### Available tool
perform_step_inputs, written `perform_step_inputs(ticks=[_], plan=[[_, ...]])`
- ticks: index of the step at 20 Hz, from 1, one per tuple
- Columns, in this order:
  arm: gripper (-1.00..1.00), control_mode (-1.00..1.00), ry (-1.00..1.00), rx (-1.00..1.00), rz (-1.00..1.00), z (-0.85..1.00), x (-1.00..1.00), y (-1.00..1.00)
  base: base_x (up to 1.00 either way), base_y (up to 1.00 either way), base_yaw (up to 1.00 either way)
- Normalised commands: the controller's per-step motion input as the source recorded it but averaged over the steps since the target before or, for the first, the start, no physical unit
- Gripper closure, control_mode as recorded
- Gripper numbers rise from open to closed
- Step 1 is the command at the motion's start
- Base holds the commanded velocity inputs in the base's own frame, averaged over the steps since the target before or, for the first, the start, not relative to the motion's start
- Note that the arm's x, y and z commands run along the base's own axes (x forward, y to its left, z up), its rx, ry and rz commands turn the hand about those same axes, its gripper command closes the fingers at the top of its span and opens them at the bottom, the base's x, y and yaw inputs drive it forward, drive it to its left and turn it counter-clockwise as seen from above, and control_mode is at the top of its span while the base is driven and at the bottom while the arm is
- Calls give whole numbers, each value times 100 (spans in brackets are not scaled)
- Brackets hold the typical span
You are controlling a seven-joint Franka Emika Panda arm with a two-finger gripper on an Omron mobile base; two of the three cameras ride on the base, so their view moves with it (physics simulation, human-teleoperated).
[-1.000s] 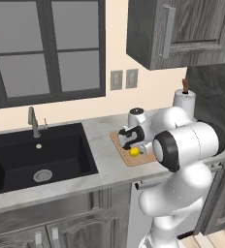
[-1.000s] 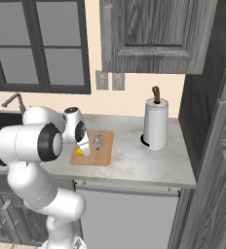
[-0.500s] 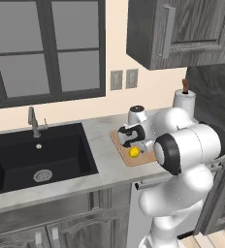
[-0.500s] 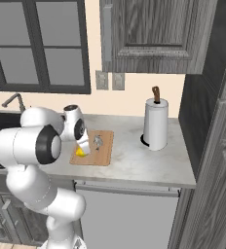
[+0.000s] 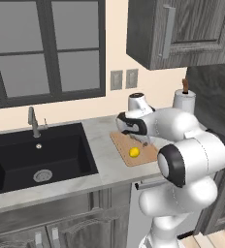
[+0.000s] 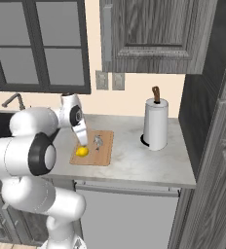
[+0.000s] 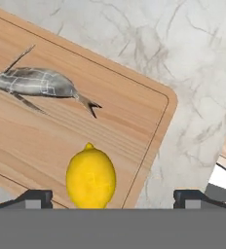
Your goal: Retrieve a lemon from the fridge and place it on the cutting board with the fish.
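The lemon (image 7: 91,177) lies on the cutting board (image 7: 47,136), near its corner and a short way from the fish (image 7: 34,82). My gripper (image 7: 112,198) hovers just above the lemon, open, its fingertips (image 7: 34,197) spread wide to either side and touching nothing. From the right base view the lemon (image 6: 82,151) sits at the board's (image 6: 103,154) left end, the fish (image 6: 99,141) behind it and the gripper (image 6: 84,143) right over the fruit. In the left base view the lemon (image 5: 134,152) rests on the board (image 5: 121,144) below the gripper (image 5: 136,139). The fridge is out of view.
A paper towel roll (image 6: 155,124) stands on the counter right of the board. A black sink (image 5: 37,155) with its faucet (image 5: 33,121) lies to the left. Wall cabinets (image 5: 182,29) hang overhead and a tall dark cabinet (image 6: 217,121) closes the counter's right end.
The jaws have spread a little wider and the hand has lifted slightly off the lemon. The lemon stays where it lies on the board.
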Motion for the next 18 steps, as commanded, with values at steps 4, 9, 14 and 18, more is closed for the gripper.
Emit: perform_step_inputs(ticks=[4, 9, 14, 18], plan=[[-100, -100, 17, 0, 4, 40, -71, 0, 0, 0, 0], [-100, -100, -1, 3, 20, 33, -98, -18, 0, 0, 0], [-100, -100, -26, 13, 33, 15, -100, -19, 0, 0, 0], [-100, -100, -23, 8, 33, 46, -100, -7, 0, 0, 0]])
